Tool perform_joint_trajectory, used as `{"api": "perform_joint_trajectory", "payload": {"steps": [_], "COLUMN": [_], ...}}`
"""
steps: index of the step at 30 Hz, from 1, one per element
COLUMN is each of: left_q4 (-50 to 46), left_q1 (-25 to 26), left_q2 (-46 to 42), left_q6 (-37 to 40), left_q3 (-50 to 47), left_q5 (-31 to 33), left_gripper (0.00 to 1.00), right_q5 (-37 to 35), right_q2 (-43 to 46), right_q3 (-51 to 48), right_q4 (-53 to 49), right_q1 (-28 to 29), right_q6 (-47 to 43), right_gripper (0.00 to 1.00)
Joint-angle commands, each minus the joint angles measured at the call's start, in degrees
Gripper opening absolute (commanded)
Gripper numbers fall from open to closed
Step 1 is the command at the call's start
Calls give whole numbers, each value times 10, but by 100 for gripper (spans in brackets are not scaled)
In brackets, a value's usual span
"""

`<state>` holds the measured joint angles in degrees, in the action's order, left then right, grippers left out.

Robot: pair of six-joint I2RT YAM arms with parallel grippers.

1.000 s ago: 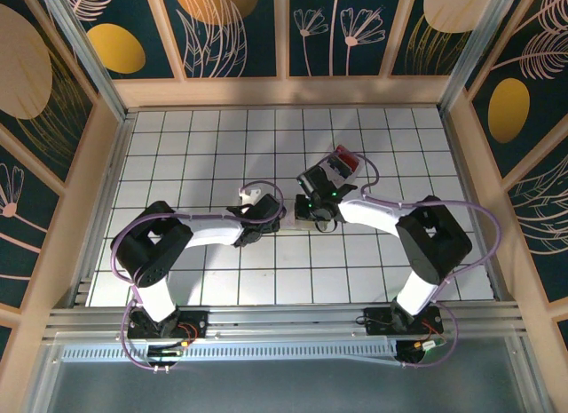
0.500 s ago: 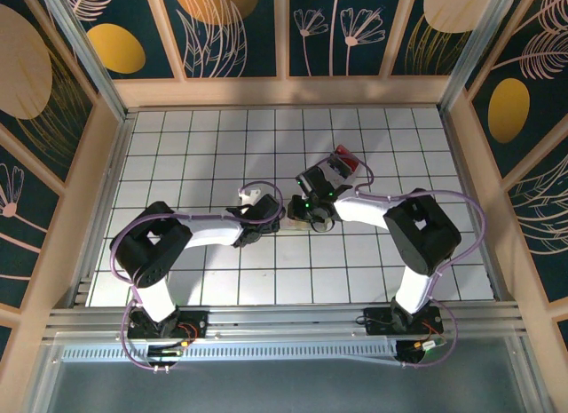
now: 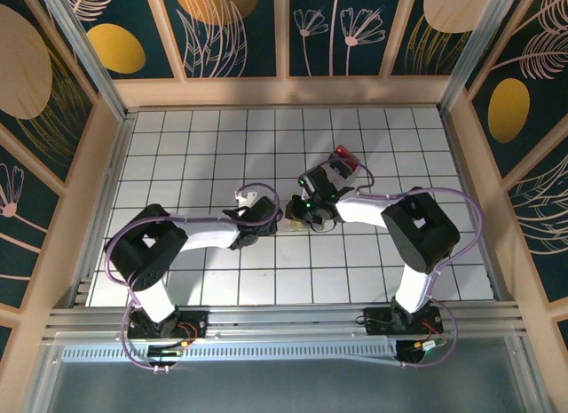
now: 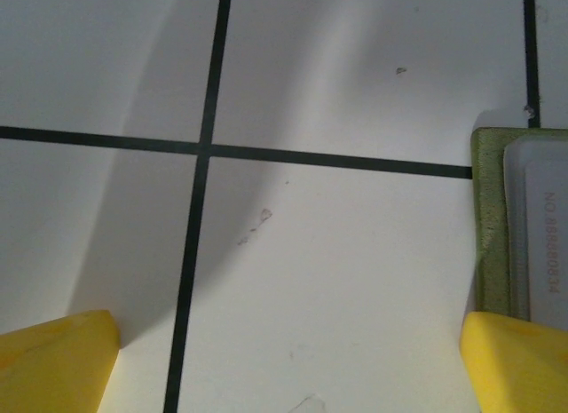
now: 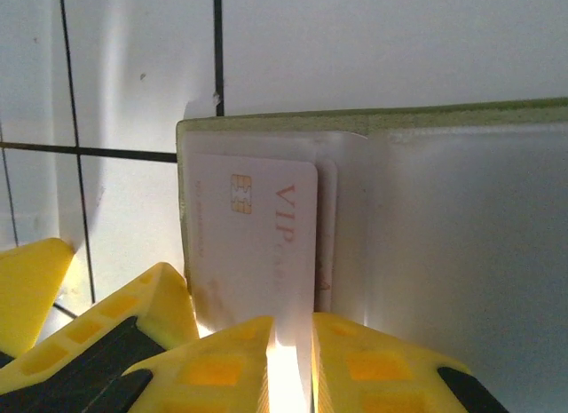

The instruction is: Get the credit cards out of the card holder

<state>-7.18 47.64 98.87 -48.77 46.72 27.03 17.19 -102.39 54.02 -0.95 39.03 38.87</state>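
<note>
card holder [image 5: 461, 218]: matt rim, glossy clear plastic inside | table [image 4: 337, 280]: smooth

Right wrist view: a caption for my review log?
Right gripper, nearly closed, at the edge of a VIP card in the open card holder.

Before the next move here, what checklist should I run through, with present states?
1. Yellow-green folding card holder lies open: ok.
2. Pale chip card marked VIP sits exposed inside it: ok.
3. Right gripper has that card pinched: cannot tell; its fingertips stand close together at the card's lower edge.
4. Left gripper open: ok.
5. Left gripper pins the card holder: cannot tell; one fingertip overlaps its edge.
</note>
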Motion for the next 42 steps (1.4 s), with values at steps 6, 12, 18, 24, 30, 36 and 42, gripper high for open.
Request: {"api": "perform_joint_trajectory", "payload": {"steps": [6, 12, 18, 24, 30, 36, 42], "left_q4": [-37, -37, -33, -36, -37, -40, -42], "left_q1": [3, 3, 3, 3, 3, 3, 3], "left_q2": [-45, -32, -29, -33, -36, -40, -41], "left_q6": [-37, -45, -44, -45, -46, -49, -50], "left_q3": [-43, -48, -48, -50, -52, -55, -54], "left_q5": [-24, -32, -35, -33, -34, -31, -30], "left_gripper": [99, 99, 99, 99, 99, 99, 99], "right_q5": [99, 112, 110, 76, 15, -9, -85], "right_q2": [26, 8, -10, -20, -15, -25, -33], "right_q3": [-36, -46, -50, -42, -29, -15, 16], "right_q4": [99, 120, 126, 89, 30, 5, -74], "right_q1": [-3, -2, 6, 12, 24, 34, 52], "right_q6": [46, 59, 67, 68, 61, 59, 47], "right_gripper": [18, 23, 31, 38, 42, 42, 44]}}
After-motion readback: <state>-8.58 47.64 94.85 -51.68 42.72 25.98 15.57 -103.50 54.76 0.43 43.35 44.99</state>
